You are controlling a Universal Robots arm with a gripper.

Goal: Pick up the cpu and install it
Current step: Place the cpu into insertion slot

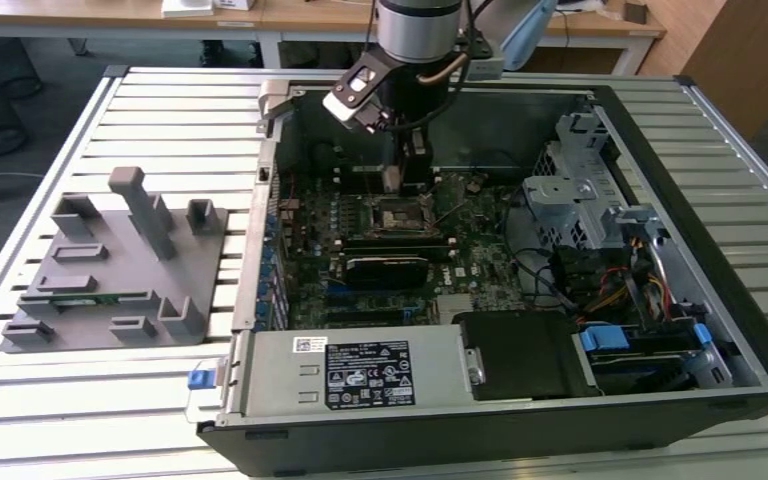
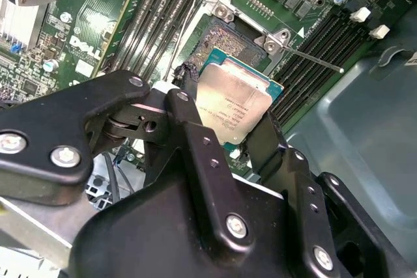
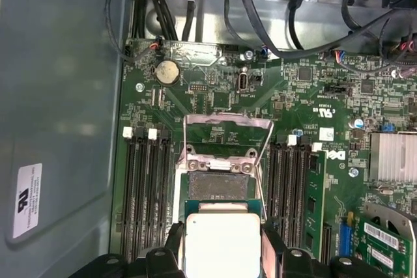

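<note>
Where the cpu (image 2: 236, 105) is: pinched in the gripper (image 2: 229, 114), silvery top facing the cameras in both wrist views. It's hanging by the edge of the open socket (image 3: 218, 185) and isn't seated in it yet.
Gripper: clamped right onto the cpu, with one black finger (image 2: 192, 118) on each of two opposite edges, so it's only as wide as the chip itself.
Arm (image 1: 418, 40): comes down into the case (image 1: 744, 330) from the top of the exterior view, and the gripper ends up a bit above the board (image 3: 313, 96), pretty much over the socket area.
Socket: pin bed is bare. The metal frame (image 3: 228, 136) is flipped up and back, and the thin lever (image 2: 311, 58) sticks out to one side.
Memory slots (image 3: 146, 193): long black rows running along both sides of the socket.
Board: green, with a coin battery (image 3: 167, 71) just past the flipped frame and a finned heatsink (image 3: 394, 156) further off.
Case: black tower lying on its side with the open side up, sitting on a slatted metal table (image 1: 157, 110).
Power supply (image 1: 344, 372): grey box with a label, at the near end of the case in the exterior view.
Tray (image 1: 111, 260): grey plastic, on the table at the exterior view's left of the case and well apart from the gripper. A thin green memory stick (image 1: 91, 297) is lying in one of its slots.
</note>
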